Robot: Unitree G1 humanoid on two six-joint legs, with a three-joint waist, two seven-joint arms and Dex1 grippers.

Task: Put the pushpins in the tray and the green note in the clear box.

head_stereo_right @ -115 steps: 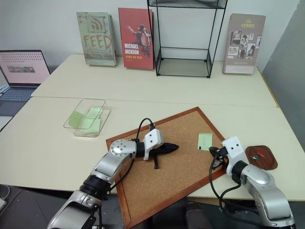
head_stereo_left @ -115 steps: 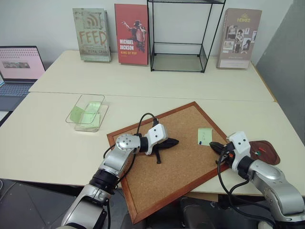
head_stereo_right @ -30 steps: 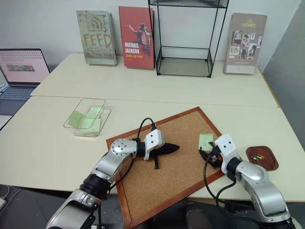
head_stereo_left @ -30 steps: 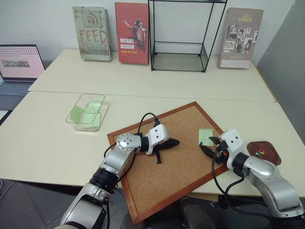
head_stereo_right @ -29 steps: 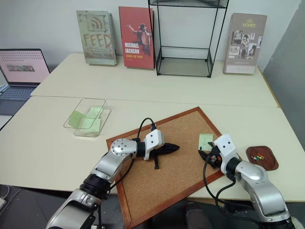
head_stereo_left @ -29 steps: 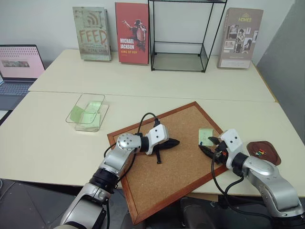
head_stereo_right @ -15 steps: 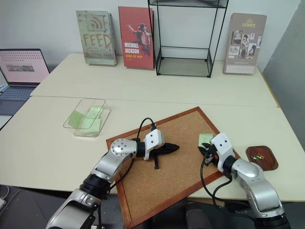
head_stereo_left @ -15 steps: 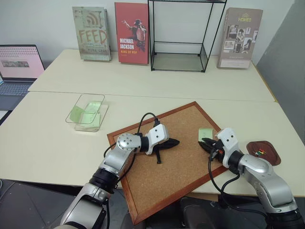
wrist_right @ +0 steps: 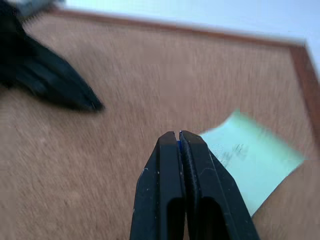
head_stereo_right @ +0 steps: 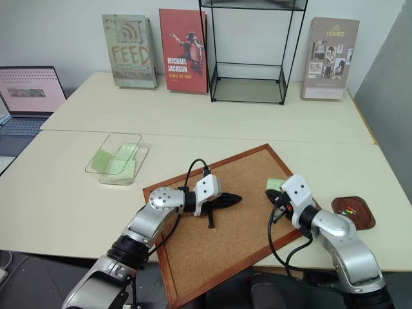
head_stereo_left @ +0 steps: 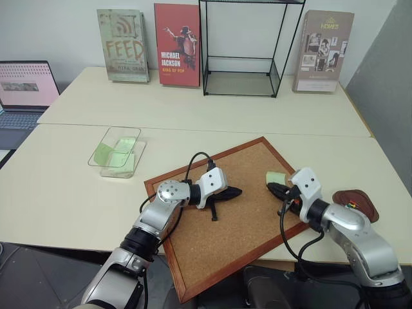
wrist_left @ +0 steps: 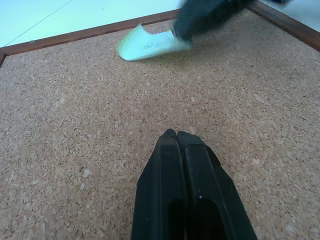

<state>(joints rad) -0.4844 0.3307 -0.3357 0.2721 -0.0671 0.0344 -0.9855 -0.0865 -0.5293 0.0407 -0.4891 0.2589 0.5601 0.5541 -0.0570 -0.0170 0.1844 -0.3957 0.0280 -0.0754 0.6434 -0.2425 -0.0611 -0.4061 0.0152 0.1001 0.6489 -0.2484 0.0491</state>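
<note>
Seen over a cream table point(head_stereo_left: 64, 187): right gripper point(head_stereo_left: 273, 188), black two-fingered, pinched shut beside the pale-green square paper note point(head_stereo_left: 275, 177), which lies on the wood-framed corkboard point(head_stereo_left: 238, 225) near its right corner. Viewed from the right wrist, fingers point(wrist_right: 172, 165) pressed together with the green sheet point(wrist_right: 252, 165) lying beside them, tiny dark marks visible on it. Left gripper point(head_stereo_left: 235, 192) closed on nothing, fingers point(wrist_left: 180, 165) flat together just above the cork at mid-board, pointed toward the other arm. Left on the right of the board: small dark red-brown tray point(head_stereo_left: 359, 203), resting on the table edge, with tiny coloured pushpins point(head_stereo_right: 348, 211) inside, red and yellow heads just discernible. Placed well apart on the left of the table: shallow clear plastic box point(head_stereo_left: 114, 152), already holding other green paper slips point(head_stereo_left: 103, 153). Ranged along the back wall: three standing books point(head_stereo_left: 123, 45), a tall black wire-frame shelf point(head_stereo_left: 241, 76), and an open laptop point(head_stereo_left: 24, 90) at far left.
</note>
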